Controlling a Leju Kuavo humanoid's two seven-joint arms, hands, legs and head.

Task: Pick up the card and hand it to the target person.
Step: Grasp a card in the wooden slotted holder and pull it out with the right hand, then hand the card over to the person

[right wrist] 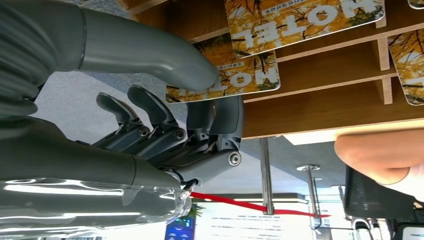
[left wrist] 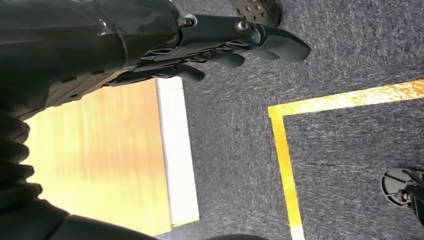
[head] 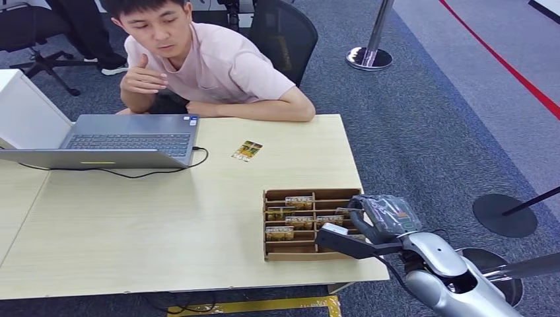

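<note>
One card (right wrist: 225, 75) sits pinched between your right hand's (head: 370, 221) thumb and finger at the wooden rack (head: 310, 252); your left hand (left wrist: 220, 45) hangs empty, fingers loosely extended.

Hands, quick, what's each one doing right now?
Left hand: holds nothing, fingers loosely apart.
Right hand: pinching a card at the card box.

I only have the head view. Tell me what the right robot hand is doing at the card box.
Observer: In the right wrist view the right robot hand has its thumb on a HOTEL card, with a finger behind it.
Operator: Report the left robot hand.
Observer: The left robot hand hangs over grey carpet beside the table edge, holding nothing.
</note>
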